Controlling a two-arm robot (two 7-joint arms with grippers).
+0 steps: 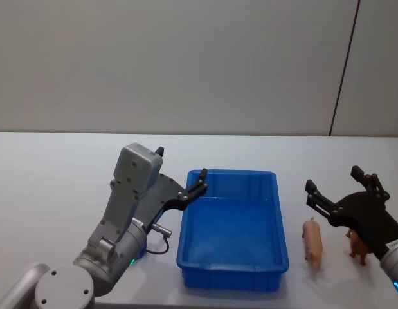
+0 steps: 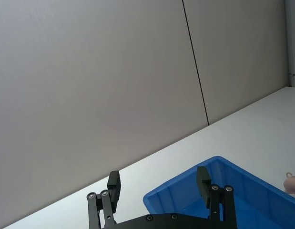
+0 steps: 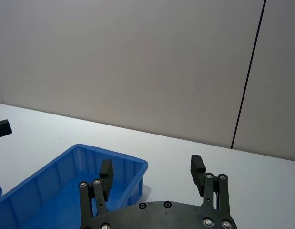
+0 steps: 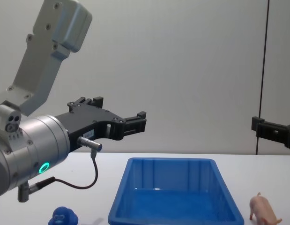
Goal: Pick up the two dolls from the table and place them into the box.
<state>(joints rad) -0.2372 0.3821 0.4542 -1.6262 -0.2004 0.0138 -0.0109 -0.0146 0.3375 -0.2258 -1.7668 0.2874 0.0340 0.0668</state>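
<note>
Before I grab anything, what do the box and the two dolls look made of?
Box: likely moulded plastic, glossy blue, rolled rim, glare on its floor. Pig: smooth pale pink, probably hard plastic. Brown animal: partly hidden; seemingly the same.

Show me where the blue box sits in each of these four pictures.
Head view: the box sits low in the centre.
Chest view: bottom centre, seen from its near end.
Left wrist view: bottom right, one corner showing.
Right wrist view: bottom left.
Shared landmark: the dark wall seam, which runs behind the box in every view.
</note>
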